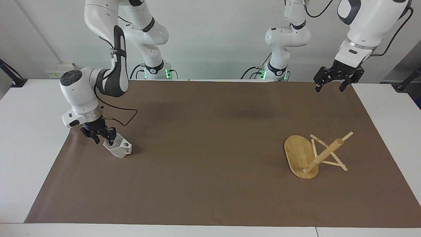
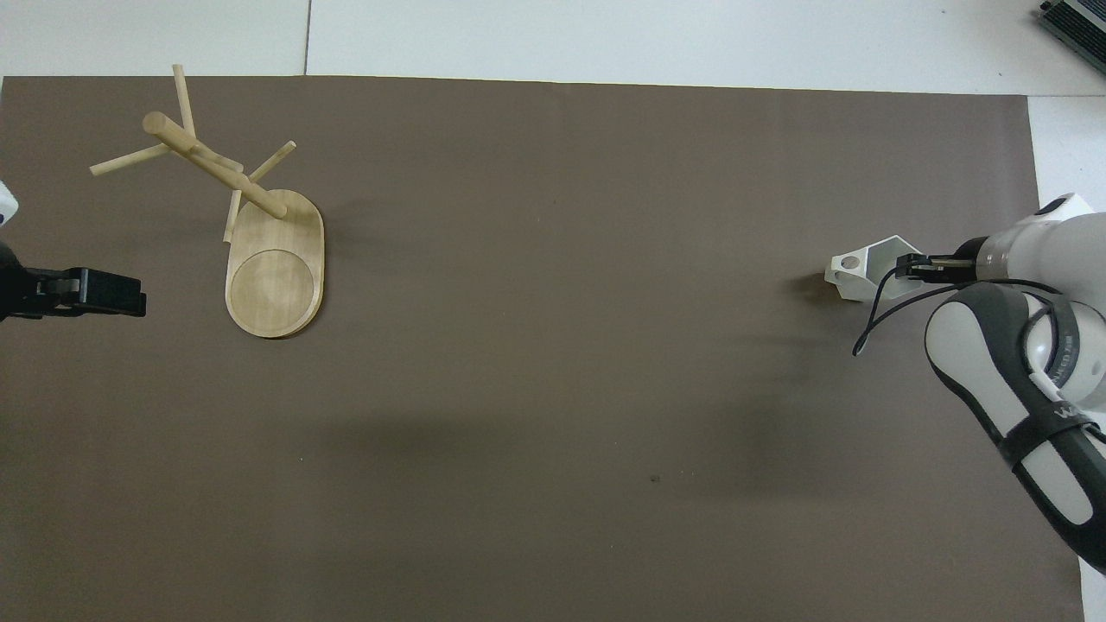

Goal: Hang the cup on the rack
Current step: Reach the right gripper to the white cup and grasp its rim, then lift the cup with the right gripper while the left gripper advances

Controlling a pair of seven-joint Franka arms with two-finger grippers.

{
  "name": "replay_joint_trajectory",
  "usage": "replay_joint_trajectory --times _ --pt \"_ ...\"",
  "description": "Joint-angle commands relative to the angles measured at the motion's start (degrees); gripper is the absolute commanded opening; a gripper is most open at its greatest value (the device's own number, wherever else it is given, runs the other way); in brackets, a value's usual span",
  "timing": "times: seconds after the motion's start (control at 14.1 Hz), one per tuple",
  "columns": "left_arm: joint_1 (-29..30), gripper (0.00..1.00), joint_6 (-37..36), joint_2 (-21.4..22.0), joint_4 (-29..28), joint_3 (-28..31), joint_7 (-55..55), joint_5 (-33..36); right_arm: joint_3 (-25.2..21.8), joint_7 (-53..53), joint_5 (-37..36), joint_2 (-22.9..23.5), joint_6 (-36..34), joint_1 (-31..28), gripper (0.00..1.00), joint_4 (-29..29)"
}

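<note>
The white faceted cup (image 1: 121, 148) (image 2: 854, 269) rests on the brown mat at the right arm's end of the table, its pierced handle pointing toward the table's middle. My right gripper (image 1: 104, 139) (image 2: 904, 266) is down at the cup's mouth, partly closed but still open, its jaws astride the rim wall. The bamboo rack (image 1: 298, 154) (image 2: 275, 278) stands upright at the left arm's end, its post (image 1: 324, 154) rising from its flat base and its pegs in the air. My left gripper (image 1: 330, 88) (image 2: 86, 292) waits open, high over the mat's end by its own base.
The brown mat (image 1: 210, 158) covers most of the white table. A black cable (image 2: 873, 324) loops from the right wrist beside the cup. Bare white table (image 1: 29, 131) borders the mat at both ends.
</note>
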State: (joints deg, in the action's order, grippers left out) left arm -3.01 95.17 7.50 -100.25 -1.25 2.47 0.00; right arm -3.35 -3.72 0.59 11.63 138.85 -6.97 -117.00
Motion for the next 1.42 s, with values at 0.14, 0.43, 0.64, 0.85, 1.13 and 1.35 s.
replay_joint_trajectory --times 0.14,0.43,0.64,0.85,1.13,1.35 --pt "0.7 1.00 0.4 1.6 -1.6 -0.2 -0.3 -0.7 0.1 1.5 -0.2 -0.5 0.7 -0.2 0.28 -0.9" --pt "0.7 1.00 0.8 1.6 -1.8 -0.2 0.2 -0.7 0.1 1.5 -0.2 -0.5 0.6 -0.1 0.11 -0.9" --pt "0.3 1.00 0.9 1.6 -1.7 -0.2 0.2 -0.7 0.1 1.5 -0.2 -0.4 0.5 -0.1 0.00 -0.9" --pt "0.2 1.00 0.0 1.6 -1.7 -0.3 0.7 -0.8 0.1 1.4 -0.2 -0.4 0.2 -0.1 0.00 -0.7" --pt "-0.1 1.00 -1.6 1.8 -1.7 -0.6 7.0 -0.9 0.1 1.4 0.0 -0.3 -1.6 -0.1 0.00 0.4" --pt "-0.2 1.00 -2.4 1.8 -1.5 -0.7 11.1 -0.9 0.1 1.4 0.0 -0.2 -3.3 -0.1 0.00 1.8"
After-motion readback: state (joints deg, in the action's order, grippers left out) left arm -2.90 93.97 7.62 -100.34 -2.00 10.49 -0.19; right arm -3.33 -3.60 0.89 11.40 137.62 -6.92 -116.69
